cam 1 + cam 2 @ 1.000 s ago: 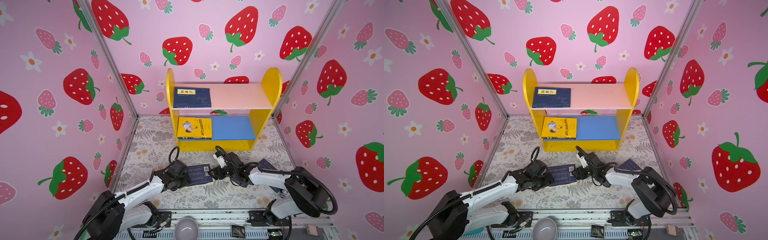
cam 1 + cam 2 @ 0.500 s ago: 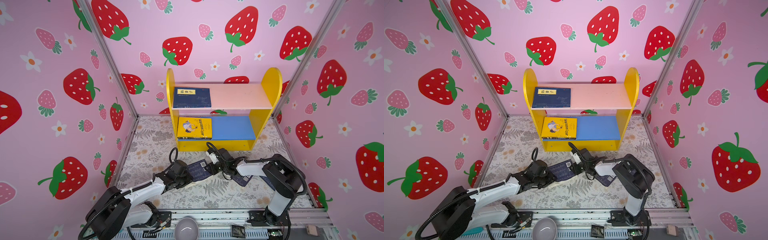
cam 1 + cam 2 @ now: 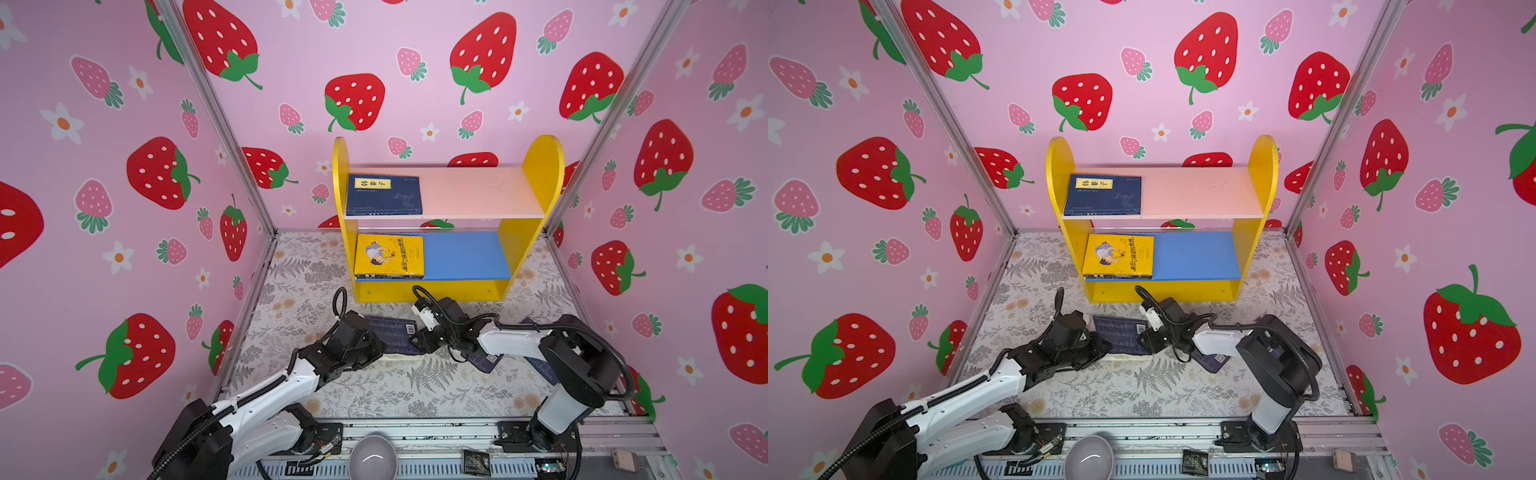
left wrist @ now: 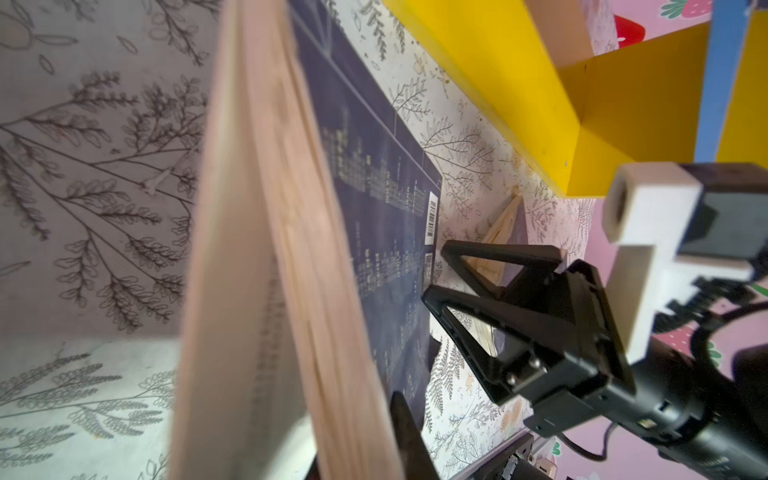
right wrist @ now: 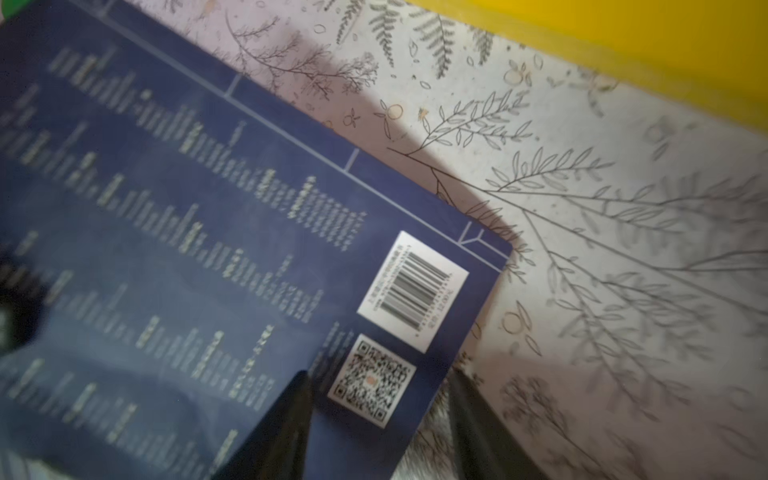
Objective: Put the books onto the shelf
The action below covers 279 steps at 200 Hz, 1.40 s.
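A navy book [image 3: 394,332] [image 3: 1120,337] lies back cover up on the floral mat in front of the shelf [image 3: 536,216] [image 3: 1255,216]. My left gripper [image 3: 377,348] [image 4: 357,451] is shut on its left edge, and the page block [image 4: 270,249] runs between the jaws. My right gripper [image 3: 417,341] [image 5: 380,415] is open, with its fingers either side of the book's corner by the QR code. On the shelf, a navy book [image 3: 384,195] lies on the pink board. A yellow one [image 3: 388,255] tops a small stack on the blue board.
Two more navy books [image 3: 484,362] [image 3: 544,369] lie on the mat under my right arm. A grey bowl [image 3: 372,459] and a black packet [image 3: 476,461] sit on the front rail. Pink strawberry walls close in three sides.
My left jaws have closed on the book's edge. The right jaws narrowed at the book's corner, then widened again. The right arm has swung in toward the shelf front.
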{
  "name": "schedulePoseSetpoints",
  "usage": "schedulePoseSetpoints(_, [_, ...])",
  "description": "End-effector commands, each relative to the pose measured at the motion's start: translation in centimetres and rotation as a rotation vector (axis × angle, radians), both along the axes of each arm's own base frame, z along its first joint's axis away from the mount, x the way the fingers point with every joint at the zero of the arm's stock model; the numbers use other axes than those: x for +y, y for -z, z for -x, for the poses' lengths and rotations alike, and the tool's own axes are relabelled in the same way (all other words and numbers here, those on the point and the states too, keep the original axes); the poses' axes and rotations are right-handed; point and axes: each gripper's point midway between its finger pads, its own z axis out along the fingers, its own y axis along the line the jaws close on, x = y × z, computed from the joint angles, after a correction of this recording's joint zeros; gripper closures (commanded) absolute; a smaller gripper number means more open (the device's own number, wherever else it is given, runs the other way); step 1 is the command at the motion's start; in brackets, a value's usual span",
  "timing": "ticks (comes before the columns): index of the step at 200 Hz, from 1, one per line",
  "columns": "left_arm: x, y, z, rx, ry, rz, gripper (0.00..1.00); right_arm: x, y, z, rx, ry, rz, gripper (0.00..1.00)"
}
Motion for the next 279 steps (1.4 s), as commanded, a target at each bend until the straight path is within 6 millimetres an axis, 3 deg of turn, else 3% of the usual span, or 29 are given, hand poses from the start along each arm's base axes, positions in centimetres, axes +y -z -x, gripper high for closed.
schedulePoseSetpoints(1, [-0.2, -3.0, -0.6, -0.038, 0.009, 0.008, 0.84, -0.9, -5.9, -0.5, -0.183, -0.017, -0.041, 0.31])
schedulePoseSetpoints(30, [-0.1, -6.4, -1.2, -0.04, 0.028, 0.009, 0.87, -1.6, -13.0, 1.5, -0.367, -0.075, -0.208, 0.17])
schedulePoseSetpoints(51, [-0.2, -8.6, -1.4, 0.018, 0.034, 0.052, 0.91, -1.9, -15.0, 3.6, -0.436, -0.111, -0.257, 0.15])
schedulePoseSetpoints(101, [-1.1, -12.4, -1.8, 0.137, 0.042, 0.136, 0.92, -0.2, -13.9, 7.4, -0.579, -0.164, -0.176, 0.09])
schedulePoseSetpoints(132, [-1.5, -13.9, -2.1, 0.151, 0.062, 0.128, 0.92, 1.0, -13.5, 7.4, -0.709, -0.123, -0.101, 0.05])
schedulePoseSetpoints(161, [-2.0, -13.9, -2.3, 0.185, 0.046, 0.162, 0.92, 2.7, -13.6, 7.2, -0.784, -0.124, -0.059, 0.06])
schedulePoseSetpoints(178, [-2.3, -14.1, -2.5, 0.191, 0.047, 0.176, 0.92, 3.1, -13.0, 6.6, -0.805, -0.082, -0.02, 0.1])
schedulePoseSetpoints(204, [-2.2, -14.6, -2.4, 0.187, 0.06, 0.156, 0.93, 2.2, -12.9, 4.9, -0.845, 0.039, 0.032, 0.18])
schedulePoseSetpoints(231, [-2.5, -15.0, -2.4, 0.19, 0.063, 0.174, 0.93, 2.6, -12.6, 4.8, -0.851, 0.039, 0.024, 0.21])
schedulePoseSetpoints(279, [-2.8, -15.3, -2.5, 0.201, 0.067, 0.186, 0.92, 4.1, -11.9, 4.8, -0.837, 0.022, 0.02, 0.44])
